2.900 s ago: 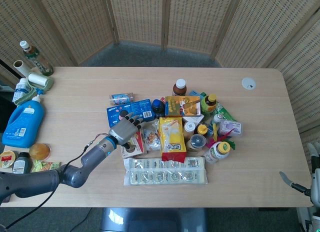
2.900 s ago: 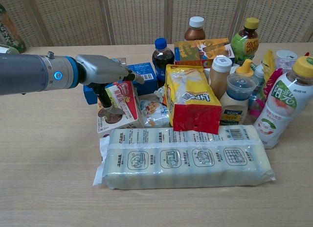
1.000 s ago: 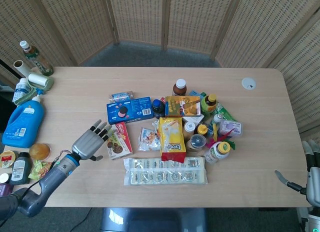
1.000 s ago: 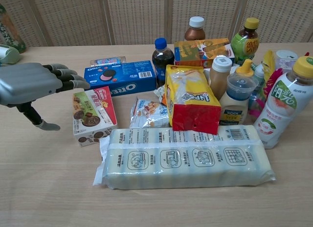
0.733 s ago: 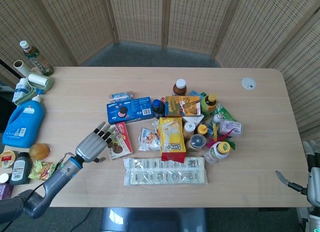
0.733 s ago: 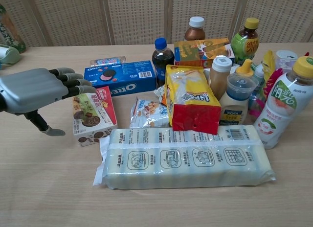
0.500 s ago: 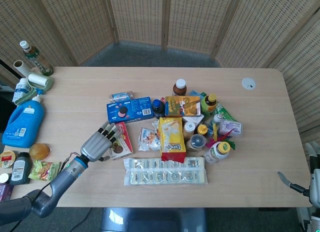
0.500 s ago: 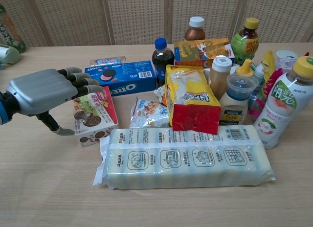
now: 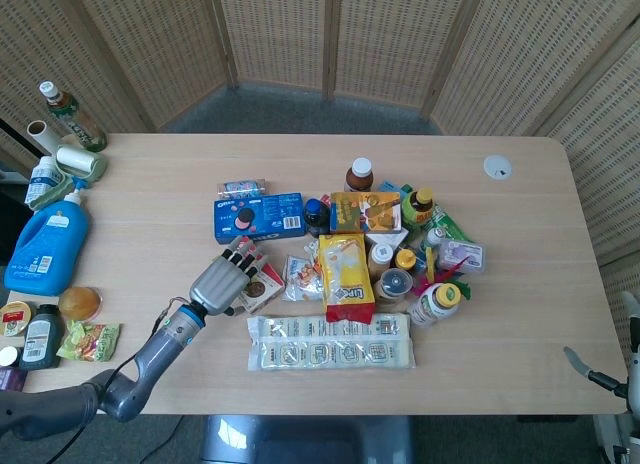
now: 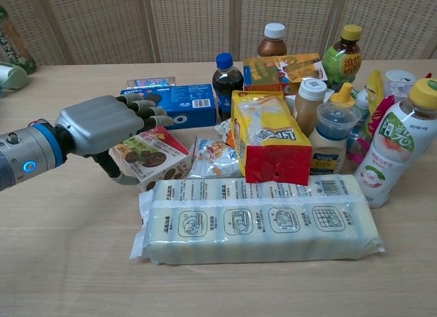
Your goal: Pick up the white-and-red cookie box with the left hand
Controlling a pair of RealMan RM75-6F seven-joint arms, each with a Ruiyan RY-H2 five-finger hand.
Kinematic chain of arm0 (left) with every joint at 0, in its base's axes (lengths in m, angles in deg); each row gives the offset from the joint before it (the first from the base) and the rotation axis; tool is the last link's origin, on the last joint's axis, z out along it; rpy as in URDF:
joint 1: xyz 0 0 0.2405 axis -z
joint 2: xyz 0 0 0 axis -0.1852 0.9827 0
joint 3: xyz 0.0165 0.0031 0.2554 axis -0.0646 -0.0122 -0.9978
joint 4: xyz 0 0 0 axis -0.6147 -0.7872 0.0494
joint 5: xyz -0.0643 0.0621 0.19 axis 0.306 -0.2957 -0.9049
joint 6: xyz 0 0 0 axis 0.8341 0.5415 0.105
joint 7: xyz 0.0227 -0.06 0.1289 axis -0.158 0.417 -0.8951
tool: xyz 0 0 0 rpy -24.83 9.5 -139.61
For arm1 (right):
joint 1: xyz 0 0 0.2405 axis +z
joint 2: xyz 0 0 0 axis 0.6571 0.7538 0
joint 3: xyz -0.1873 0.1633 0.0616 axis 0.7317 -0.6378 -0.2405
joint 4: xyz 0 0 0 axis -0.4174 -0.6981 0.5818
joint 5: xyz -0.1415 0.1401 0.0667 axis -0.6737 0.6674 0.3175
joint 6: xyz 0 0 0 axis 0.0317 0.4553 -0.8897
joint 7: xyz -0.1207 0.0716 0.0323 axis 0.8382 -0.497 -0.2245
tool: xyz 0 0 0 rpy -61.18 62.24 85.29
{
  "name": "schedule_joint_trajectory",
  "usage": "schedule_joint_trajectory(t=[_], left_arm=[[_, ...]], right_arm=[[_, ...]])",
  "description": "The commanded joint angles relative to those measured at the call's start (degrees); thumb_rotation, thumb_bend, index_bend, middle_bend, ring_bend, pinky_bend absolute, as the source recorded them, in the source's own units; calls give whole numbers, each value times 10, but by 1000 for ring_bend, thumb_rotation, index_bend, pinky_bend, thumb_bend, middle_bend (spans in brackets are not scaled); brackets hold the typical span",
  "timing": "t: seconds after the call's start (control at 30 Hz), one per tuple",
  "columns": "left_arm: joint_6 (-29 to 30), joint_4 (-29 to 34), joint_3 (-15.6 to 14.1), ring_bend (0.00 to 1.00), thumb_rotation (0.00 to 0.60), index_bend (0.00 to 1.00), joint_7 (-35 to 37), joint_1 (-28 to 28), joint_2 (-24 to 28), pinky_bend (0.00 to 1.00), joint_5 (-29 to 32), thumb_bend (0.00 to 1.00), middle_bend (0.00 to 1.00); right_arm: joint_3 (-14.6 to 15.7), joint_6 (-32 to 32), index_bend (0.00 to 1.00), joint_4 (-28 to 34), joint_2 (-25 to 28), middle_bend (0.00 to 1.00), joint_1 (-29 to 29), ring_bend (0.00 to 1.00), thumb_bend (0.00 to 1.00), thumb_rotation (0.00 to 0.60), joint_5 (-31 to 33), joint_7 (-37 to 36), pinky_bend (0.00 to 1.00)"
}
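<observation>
One flat white-and-red cardboard cookie box (image 10: 151, 157) lies on the light wooden desk (image 9: 500, 234), at the left edge of the cluster of packaged goods. Its printed face, showing chocolate cookies, is tilted up: the side under the hand is raised and the opposite side is lower. In the head view the long axis of the cookie box (image 9: 256, 281) runs diagonally, from near-left to far-right.

The grey metal left hand (image 10: 106, 129) is open around the cookie box. The fingers (image 10: 147, 112) extend over the far upper edge of the box, and the thumb (image 10: 119, 177) reaches under the near-left edge. The same left hand (image 9: 219, 281) shows in the head view, its forearm leading back toward the near-left desk edge.

Adjacent items:
- A blue Oreo cookie box (image 10: 183, 103) lies just beyond the hand.
- A small clear snack packet (image 10: 210, 158) lies just right of the cookie box.
- A long transparent package of white paper towels lies in front of the cookie box.
- A yellow-and-red snack bag (image 10: 268, 136) stands right of the snack packet.

Only a small part of the right hand (image 9: 592, 374) shows at the right edge of the head view; its state cannot be determined.
</observation>
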Motion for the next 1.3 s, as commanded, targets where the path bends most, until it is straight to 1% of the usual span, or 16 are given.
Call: schedule_joint_trajectory(t=[0.03, 0.13, 0.3, 0.47, 0.6, 0.83, 1.0, 1.07, 1.1, 1.13, 1.17, 1.2, 1.23, 1.27, 1.3], left_arm=[[-24, 3, 12, 0, 384, 0, -1, 9, 10, 0, 22, 200, 0], [-45, 2, 21, 0, 369, 0, 2, 19, 14, 0, 38, 200, 0], [-73, -10, 33, 0, 365, 0, 15, 40, 7, 0, 50, 199, 0], [-104, -26, 40, 0, 364, 0, 19, 61, -2, 0, 62, 199, 0], [-134, -30, 40, 0, 364, 0, 16, 74, -5, 0, 87, 200, 0], [-132, -14, 35, 0, 365, 0, 9, 76, 4, 0, 110, 200, 0], [-139, -15, 31, 0, 403, 0, 10, 78, 5, 0, 133, 200, 0], [-138, -16, 31, 4, 450, 0, 15, 78, 2, 0, 137, 200, 0], [-138, -17, 33, 39, 484, 0, 21, 78, 0, 0, 140, 201, 0], [-137, -18, 34, 104, 512, 0, 25, 78, -1, 4, 141, 201, 13], [-136, -20, 34, 219, 549, 4, 29, 78, -3, 32, 141, 199, 51], [-134, -22, 35, 327, 574, 21, 34, 78, -5, 77, 142, 200, 104], [-133, -24, 36, 444, 592, 64, 38, 78, -7, 162, 143, 201, 194], [-131, -25, 37, 539, 600, 131, 42, 77, -9, 261, 145, 201, 288], [-128, -26, 41, 577, 600, 169, 50, 76, -12, 307, 147, 201, 332]], right_arm=[[-1, -1, 0, 0, 0, 0, 0, 0, 149, 343, 1, 1, 0], [-1, -3, 0, 2, -1, 0, 2, 0, 148, 344, 1, 5, 0], [-2, -2, 0, 6, -1, 0, 1, 0, 149, 342, 3, 12, 0], [-3, 3, 0, 10, 4, 0, -6, 0, 149, 341, 8, 13, 0], [-2, 7, 0, 9, 6, 0, -11, 0, 150, 342, 10, 11, 0], [-2, 9, 0, 5, 7, 0, -14, 0, 149, 340, 9, -1, 0], [-3, 9, 0, 4, 5, 0, -14, 0, 148, 341, 5, -4, 0], [-3, 10, 0, 4, 5, 0, -14, 0, 148, 343, 5, -4, 0], [-3, 11, 0, 4, 5, 0, -15, 0, 149, 345, 5, -4, 0], [-3, 11, 0, 4, 5, 0, -15, 0, 149, 345, 5, -3, 0], [-3, 12, 0, 5, 5, 0, -16, 0, 149, 343, 4, -3, 0], [-3, 12, 0, 5, 5, 0, -16, 0, 149, 342, 4, -3, 0], [-3, 12, 0, 5, 5, 0, -16, 0, 149, 343, 4, -2, 0], [-3, 13, 0, 5, 5, 0, -16, 0, 149, 344, 3, -2, 0], [-4, 13, 0, 5, 4, 0, -16, 0, 149, 343, 3, -3, 0]])
